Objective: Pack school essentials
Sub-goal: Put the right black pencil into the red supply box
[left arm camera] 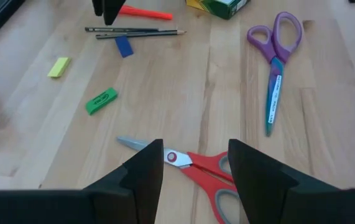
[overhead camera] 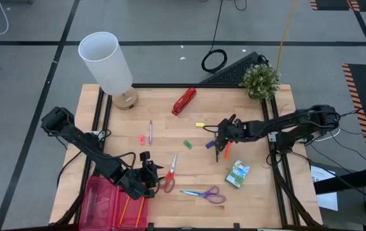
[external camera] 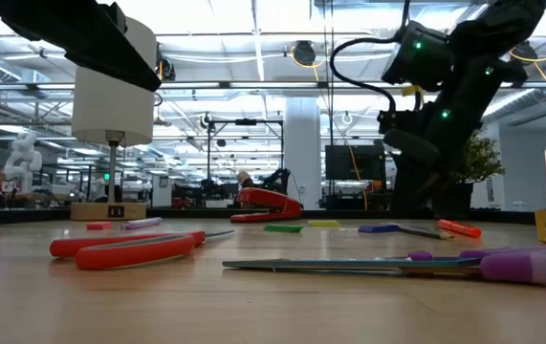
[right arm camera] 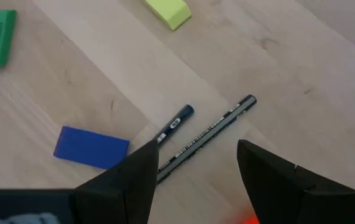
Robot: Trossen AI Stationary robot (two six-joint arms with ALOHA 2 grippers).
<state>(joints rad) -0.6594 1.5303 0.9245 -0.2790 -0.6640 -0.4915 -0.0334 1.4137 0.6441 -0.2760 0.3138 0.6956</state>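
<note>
Two hands are at work, and each has its own risk. My left hand (left arm camera: 193,177) hangs well above the table with its fingers about half open, straddling the pivot of the red-handled scissors (left arm camera: 193,171), whose blades point off to the left in its wrist view and whose handles lie by that hand's right finger. If I close there, I judge the fingers could land on the sloping handles rather than the flat pivot, and the scissors could twist or swing open as they lift. The pink case (overhead camera: 109,204), with orange pencils (overhead camera: 131,208) already inside, sits just behind this hand, so a dangling blade could catch its rim on the way in.

My right hand (right arm camera: 193,165) is also about half open, low over two dark pencils (right arm camera: 205,134) that lie side by side, almost touching, running away between my fingers. The danger is pinching both at once, or rolling one aside so it skids off across the tabletop (overhead camera: 259,192). A blue eraser (right arm camera: 91,147) lies just outside one finger and something orange just outside the other; a wide descent could nudge either.

Purple-handled scissors (overhead camera: 203,194) lie between my two hands and the green-yellow crayon box (overhead camera: 237,173) to the right of my right hand, so reaching for the same piece risks a collision.
</note>
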